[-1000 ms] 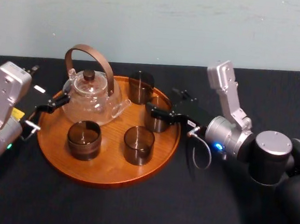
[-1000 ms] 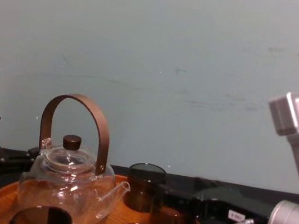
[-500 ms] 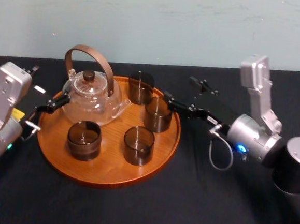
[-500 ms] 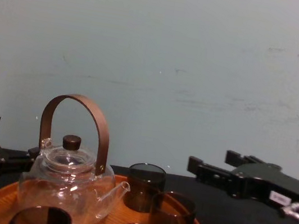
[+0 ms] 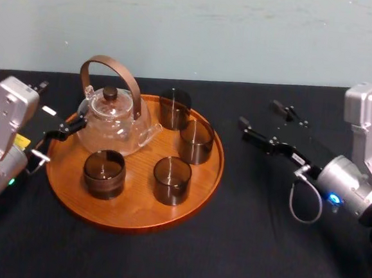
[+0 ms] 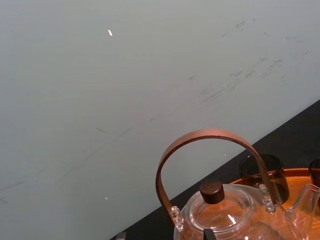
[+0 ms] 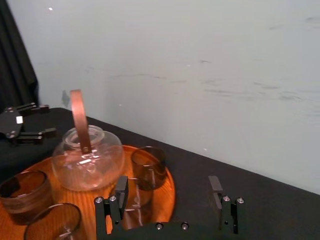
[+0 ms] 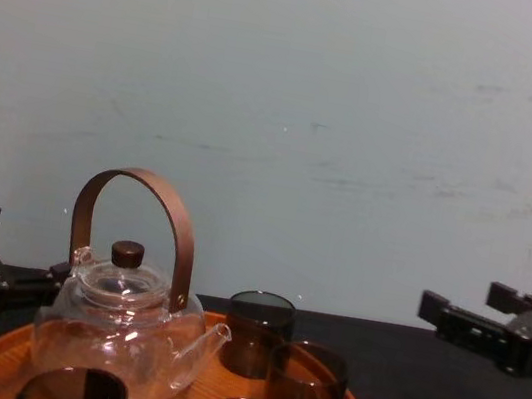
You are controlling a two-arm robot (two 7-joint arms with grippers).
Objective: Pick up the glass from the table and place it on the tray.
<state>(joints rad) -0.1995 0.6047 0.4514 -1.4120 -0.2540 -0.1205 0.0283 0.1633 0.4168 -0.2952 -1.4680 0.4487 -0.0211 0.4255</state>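
While no glass is seen left on the table (image 5: 248, 247) in the head view, the glass (image 5: 196, 141) nearest the right gripper (image 5: 260, 116) is found upright on the round wooden tray (image 5: 128, 223), just inside its right rim, with three other glasses (image 5: 172, 180) and a glass teapot (image 5: 113, 120) around it. That gripper is held above the table, well apart from the tray, with its jaws spread and nothing between them. The left gripper (image 5: 58, 108) is parked beside the tray's left edge, likewise spread and empty. From the left wrist view, the teapot's lid and bent wooden handle (image 6: 200, 137) are shown close up. From the right wrist view, the two spread fingers (image 7: 216, 192) are seen bare, with the tray beyond them. From the chest view, the glass is seen standing straight, clear of the right gripper. The glass is judged light, rigid, smooth and breakable. It would best be taken across its straight wall at mid-height with gentle pressure, since slipping or cracking is to be feared. The placing is judged done.
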